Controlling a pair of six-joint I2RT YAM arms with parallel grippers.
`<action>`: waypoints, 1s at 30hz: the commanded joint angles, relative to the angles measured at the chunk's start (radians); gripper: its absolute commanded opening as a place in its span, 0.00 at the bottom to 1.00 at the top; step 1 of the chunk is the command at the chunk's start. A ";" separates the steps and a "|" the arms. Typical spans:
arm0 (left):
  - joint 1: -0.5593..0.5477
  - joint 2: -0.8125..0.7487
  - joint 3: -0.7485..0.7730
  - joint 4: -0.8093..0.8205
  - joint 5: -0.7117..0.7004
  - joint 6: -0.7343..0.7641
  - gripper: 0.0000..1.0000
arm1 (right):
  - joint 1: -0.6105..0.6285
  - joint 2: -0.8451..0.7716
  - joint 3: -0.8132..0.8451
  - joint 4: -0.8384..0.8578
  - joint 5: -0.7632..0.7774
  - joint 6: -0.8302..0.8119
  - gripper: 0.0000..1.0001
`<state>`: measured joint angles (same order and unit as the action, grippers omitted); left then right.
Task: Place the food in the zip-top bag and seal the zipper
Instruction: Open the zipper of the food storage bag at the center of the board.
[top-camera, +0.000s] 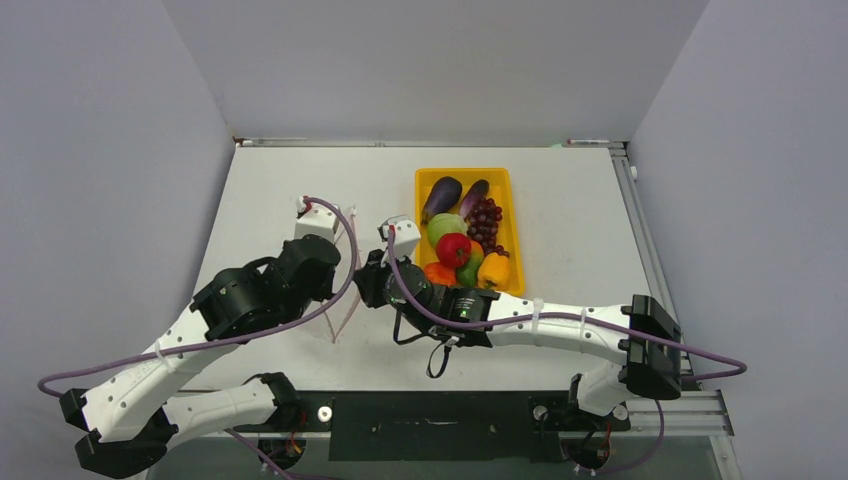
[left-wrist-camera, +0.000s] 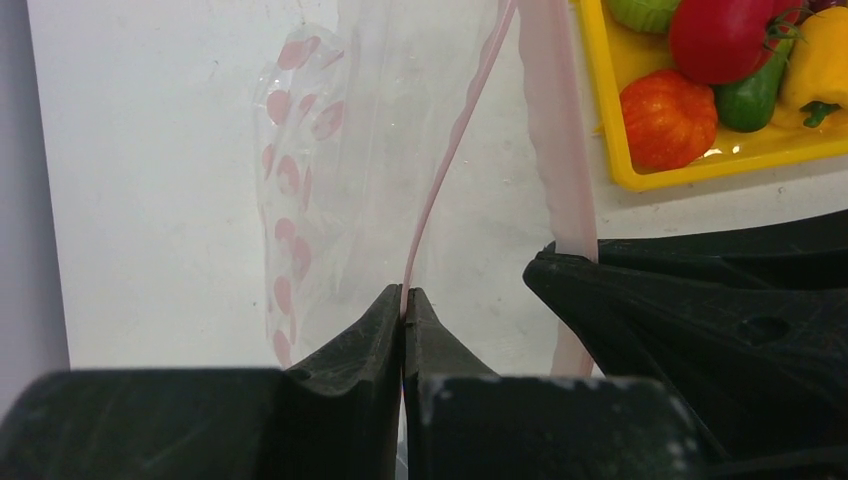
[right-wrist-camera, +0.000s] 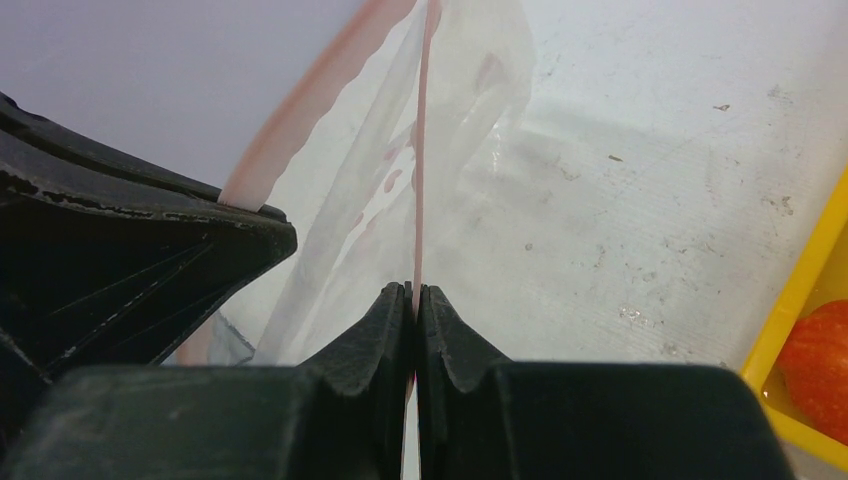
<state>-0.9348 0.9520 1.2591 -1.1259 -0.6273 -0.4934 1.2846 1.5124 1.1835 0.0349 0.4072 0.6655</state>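
Two arms meet just left of the yellow tray (top-camera: 500, 180), each one pinching a lip of the zip-top bag (left-wrist-camera: 330, 180). The left gripper (left-wrist-camera: 405, 305) is clenched on the thin pink line of the zipper (left-wrist-camera: 450, 160), and the bag's red-dotted film fans out beyond its fingertips. The right gripper (right-wrist-camera: 415, 295) sits between its partner and the tray, clamped tight on the opposite lip. The mouth gapes only as a narrow wedge between the two strips. How much of the bag rests on the table (top-camera: 270, 200) cannot be told from here. The bag looks empty, with nothing but dots showing through the film. The food (top-camera: 453, 248) is all in the tray: orange and yellow peppers at the tray's near end, the red tomato and green pieces at its middle, and the eggplants and grapes at its far end. The step in hand appears to be opening the mouth, so the task is barely begun. To do it well, the two clamps should draw apart slowly and evenly, each holding only its own lip so the strips are not pressed shut again. The opening should be turned toward the tray, since each piece must cross from there. One gripper will probably have to let go to fetch the pieces, so the soft film needs to be left slack and wide enough not to fall closed.
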 joint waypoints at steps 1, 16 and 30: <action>-0.006 -0.003 0.052 -0.026 -0.062 -0.001 0.00 | 0.001 -0.002 0.029 0.026 0.015 -0.005 0.05; -0.006 0.029 0.022 -0.046 -0.161 0.003 0.00 | -0.151 0.067 -0.121 0.112 -0.157 0.095 0.05; -0.006 0.102 -0.022 0.002 -0.193 0.035 0.00 | -0.262 0.181 -0.212 0.174 -0.237 0.129 0.05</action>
<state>-0.9348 1.0439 1.2293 -1.1610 -0.7650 -0.4847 1.0660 1.6741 1.0126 0.1570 0.1864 0.7769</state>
